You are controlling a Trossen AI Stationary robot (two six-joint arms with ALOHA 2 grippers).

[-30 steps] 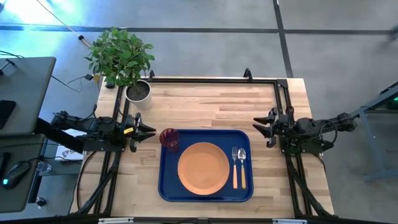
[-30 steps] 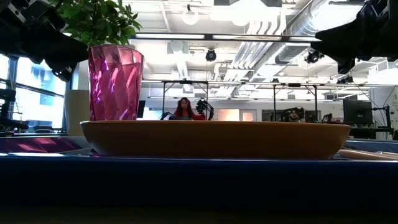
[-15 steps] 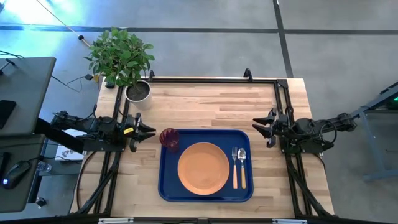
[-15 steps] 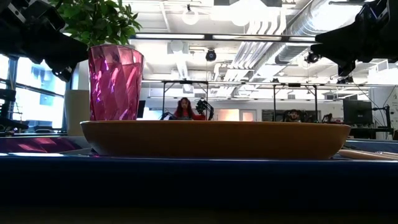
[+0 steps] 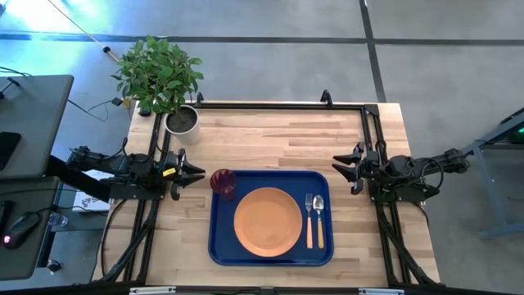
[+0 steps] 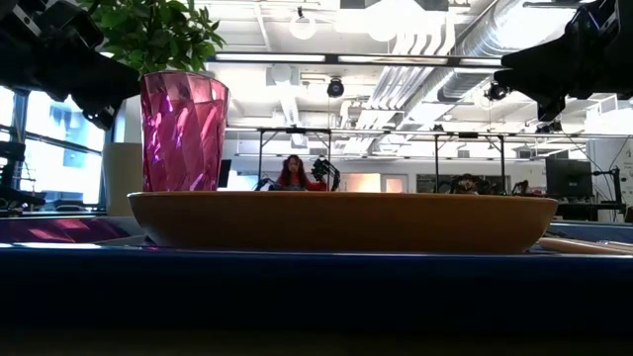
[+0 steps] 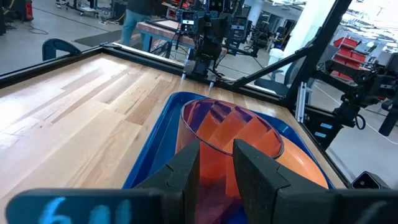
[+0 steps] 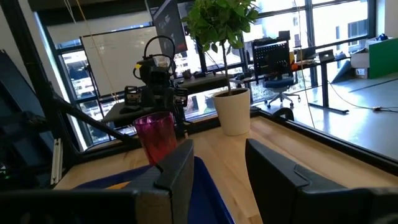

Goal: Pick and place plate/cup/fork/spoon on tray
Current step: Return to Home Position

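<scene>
The blue tray [image 5: 221, 246] lies on the wooden table at the near middle. The orange plate [image 5: 268, 220] lies at its centre. The fork [image 5: 309, 221] and the spoon [image 5: 318, 221] lie side by side on the tray, right of the plate. The dark red cup [image 5: 223, 183] stands upright in the tray's far left corner. My left gripper [image 5: 195, 173] is open and empty just left of the cup, which fills its wrist view [image 7: 227, 130]. My right gripper [image 5: 340, 172] is open and empty above the table off the tray's far right corner.
A potted plant in a pale pot [image 5: 182, 120] stands at the table's far left corner. A black frame [image 5: 278, 105] runs along the far and side edges. Bare wood lies between the tray and the far edge.
</scene>
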